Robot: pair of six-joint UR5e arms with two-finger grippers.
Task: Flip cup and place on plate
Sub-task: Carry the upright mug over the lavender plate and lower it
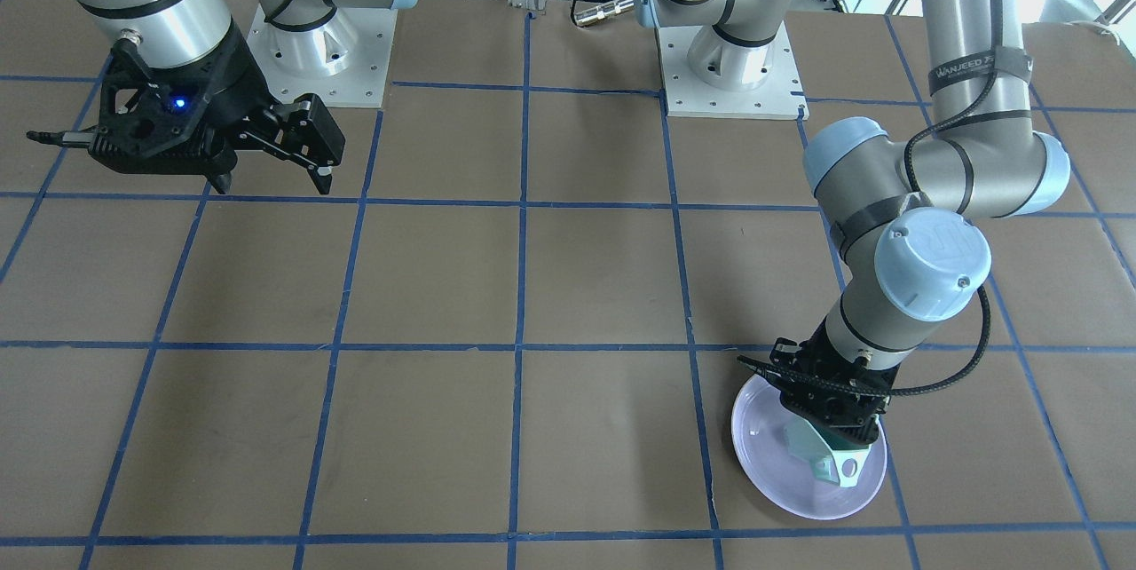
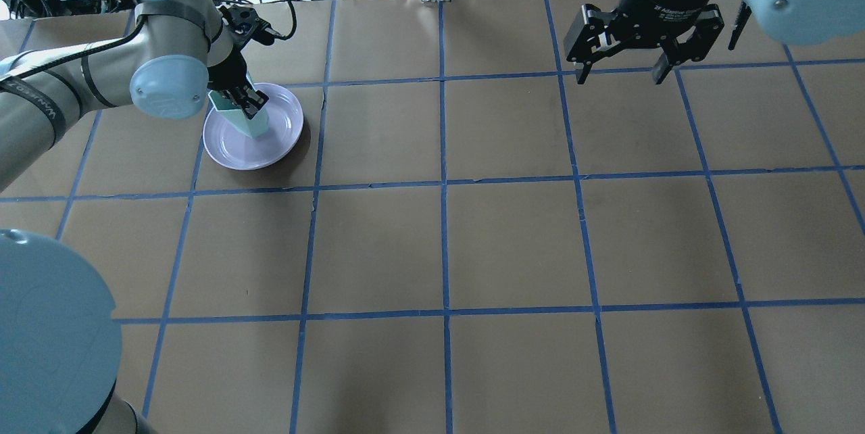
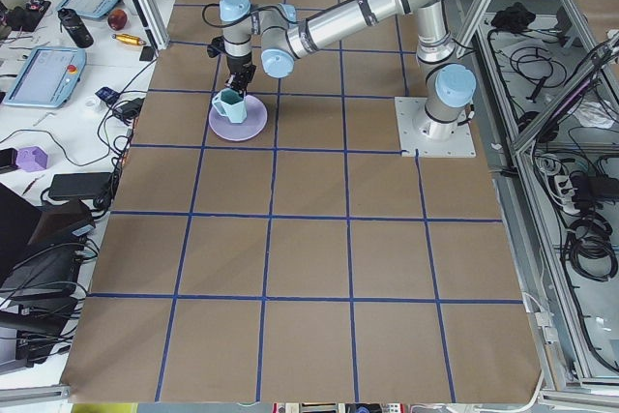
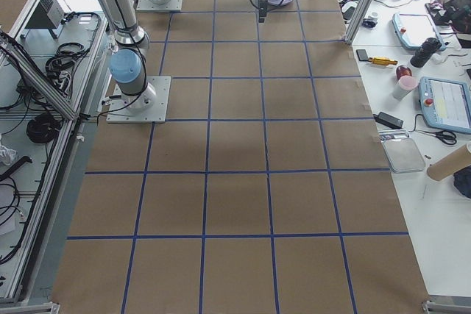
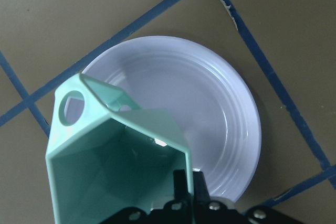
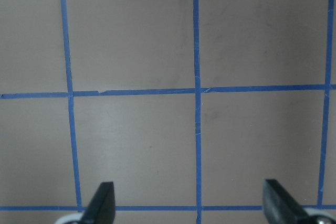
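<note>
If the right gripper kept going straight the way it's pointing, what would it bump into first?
Probably just the brown table. The right gripper points down at it, open, and nothing shows in between.

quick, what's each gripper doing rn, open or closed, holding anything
Left gripper: closed on the cup, over the plate.
Right gripper: open, holding nothing.
</note>
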